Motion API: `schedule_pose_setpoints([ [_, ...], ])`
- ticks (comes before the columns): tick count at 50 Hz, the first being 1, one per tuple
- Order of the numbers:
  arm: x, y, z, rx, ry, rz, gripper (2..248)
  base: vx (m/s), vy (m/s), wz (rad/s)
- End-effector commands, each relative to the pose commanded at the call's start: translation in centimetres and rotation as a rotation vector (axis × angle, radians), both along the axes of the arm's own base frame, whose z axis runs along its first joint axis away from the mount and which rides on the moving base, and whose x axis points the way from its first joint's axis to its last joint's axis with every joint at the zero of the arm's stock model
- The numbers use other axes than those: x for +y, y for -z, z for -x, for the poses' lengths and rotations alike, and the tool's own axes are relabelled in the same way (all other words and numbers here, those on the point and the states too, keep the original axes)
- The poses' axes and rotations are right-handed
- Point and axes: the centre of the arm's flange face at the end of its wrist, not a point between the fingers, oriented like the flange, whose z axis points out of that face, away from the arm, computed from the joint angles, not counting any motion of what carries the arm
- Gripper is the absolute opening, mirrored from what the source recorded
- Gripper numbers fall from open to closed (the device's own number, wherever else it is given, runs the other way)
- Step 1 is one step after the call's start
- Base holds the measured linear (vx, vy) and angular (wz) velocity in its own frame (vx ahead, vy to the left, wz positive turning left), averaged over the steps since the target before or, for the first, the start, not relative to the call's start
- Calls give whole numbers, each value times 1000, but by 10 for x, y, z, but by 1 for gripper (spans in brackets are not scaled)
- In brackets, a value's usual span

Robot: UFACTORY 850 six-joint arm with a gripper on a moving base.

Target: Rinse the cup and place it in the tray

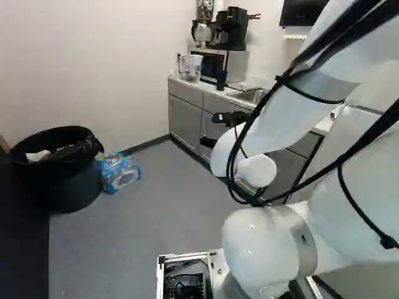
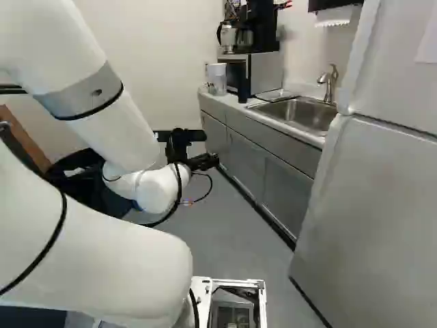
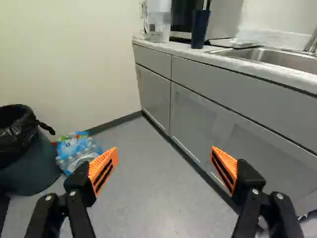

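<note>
While reaching out over the grey floor (image 3: 158,208), have the claw (image 1: 209,129) in the air before the grey cabinets (image 3: 148,94), apart from the worktop (image 3: 257,67). Looking along the claw in the wrist view, see both fingers spread wide, orange pads (image 3: 103,168) facing each other across an open gap.

Spot the dark blue cup (image 3: 199,29) upright on the worktop, near the front edge, between a clear pitcher (image 3: 158,22) and the sink (image 2: 300,115). Notice something thin and dark above the rim, but cannot tell whether in the cup or behind it. Just beside the sink, towards the microwave (image 2: 268,72), see a low flat thing (image 2: 275,96), perhaps the tray; cannot be sure from here. At the sink's far side, find the faucet (image 2: 330,78).

On top of the microwave, make out a black coffee maker (image 2: 259,27) with a glass pot (image 2: 229,38) near it. To the right in the right base view, see a big white fridge (image 2: 375,205), and above the sink's level a towel dispenser (image 2: 334,12) on the wall. Over at the left of the left base view, see a dark bin (image 1: 75,187) with a pack of water bottles (image 1: 118,171) on the floor just beside it.
</note>
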Motion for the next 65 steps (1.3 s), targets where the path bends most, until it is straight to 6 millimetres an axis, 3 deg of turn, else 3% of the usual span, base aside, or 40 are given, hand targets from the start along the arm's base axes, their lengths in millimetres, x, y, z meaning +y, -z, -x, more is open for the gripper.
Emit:
schedule_pose_setpoints([
  [54, 0, -59, -108, -89, 0, 0, 247, 0, 0, 0],
  [65, -1, -68, -121, -93, 2, 0, 247, 0, 0, 0],
])
